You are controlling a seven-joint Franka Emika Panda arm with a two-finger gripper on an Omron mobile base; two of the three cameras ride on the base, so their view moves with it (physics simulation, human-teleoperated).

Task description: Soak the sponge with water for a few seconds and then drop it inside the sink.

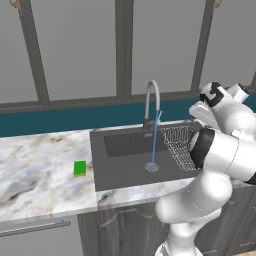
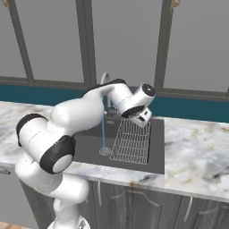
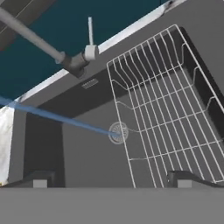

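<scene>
The green sponge lies flat on the marble counter, a little left of the sink. Water runs in a thin blue stream from the gooseneck faucet down to the round drain. My gripper hangs open above the right half of the sink, over the wire rack, far from the sponge. In the hand view my gripper has its fingertips wide apart with nothing between them. There the water crosses from the left to the drain.
The wire rack fills the right part of the basin. The faucet stands at the sink's back edge, before a teal backsplash and tall windows. Marble counter stretches left of the sink, and more to its right.
</scene>
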